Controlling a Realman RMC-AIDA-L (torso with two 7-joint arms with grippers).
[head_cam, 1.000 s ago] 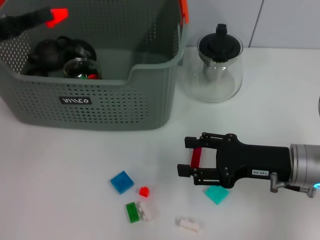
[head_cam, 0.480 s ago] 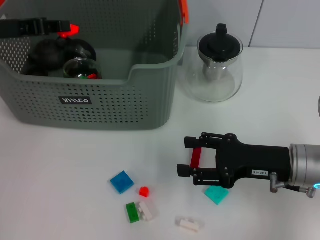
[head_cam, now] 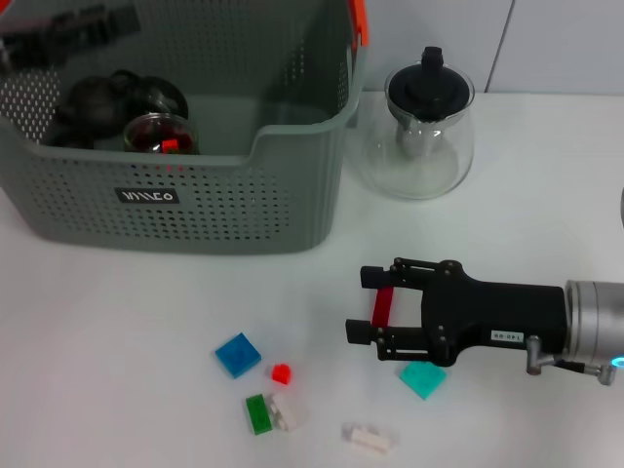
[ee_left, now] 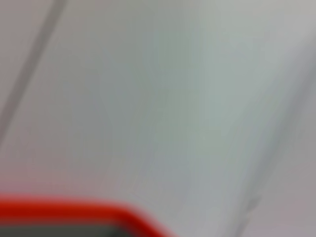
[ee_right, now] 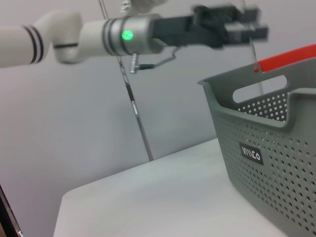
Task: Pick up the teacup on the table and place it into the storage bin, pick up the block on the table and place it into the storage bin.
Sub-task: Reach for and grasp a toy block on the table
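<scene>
Gone from the left gripper (head_cam: 117,18), the red block (head_cam: 169,144) lies in the bin (head_cam: 292,185); fingers parted, empty. Right gripper (head_cam: 356,302) open, idle.

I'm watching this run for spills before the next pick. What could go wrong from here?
The right gripper hovers above the table with a red block between its fingers, and the teal block lies below it, so a low sweep might knock it. The glass teapot stands close to the storage bin; carrying a block across could clip it. The left gripper hovers over the bin.

White table (head_cam: 117,322): storage bin (head_cam: 195,210), glass teapot (head_cam: 421,136), scattered blocks (head_cam: 238,355).
</scene>
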